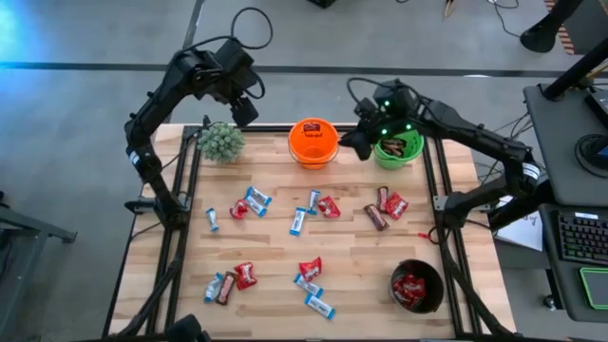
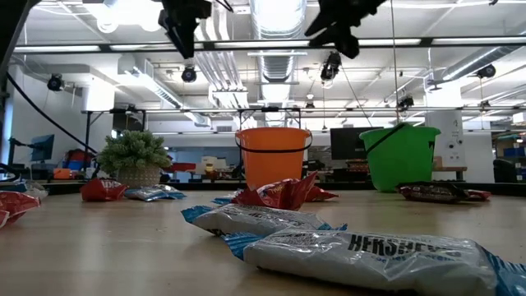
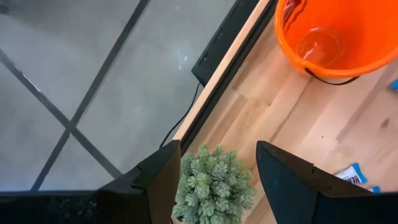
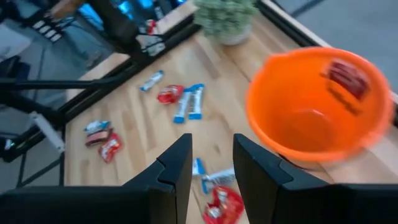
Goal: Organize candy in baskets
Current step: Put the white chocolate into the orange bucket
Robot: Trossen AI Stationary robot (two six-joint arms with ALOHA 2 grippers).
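- High view: candy lies scattered over the table [image 1: 342, 275], in front of the orange basket [image 1: 313, 142]: red crinkly packets [image 1: 329, 207], blue-and-white bars [image 1: 298, 221], dark brown bars [image 1: 375, 217].
- Orange basket holds one dark wrapper; green basket [image 1: 399, 149] beside it holds brown; black basket [image 1: 416, 286], well apart, holds red.
- Left gripper [image 3: 214, 168]: jaws wide, empty, above the potted plant [image 1: 221, 142] beside the orange basket.
- Right gripper [image 4: 211, 163]: jaws narrowly parted, empty, between orange and green baskets.

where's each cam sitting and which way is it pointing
high: overhead, straight down on the table; both arms show.
low: table height, level across candy; grippers hang from above.
left wrist: down past open left gripper at potted plant.
right wrist: past right gripper at table.
All share the orange basket.
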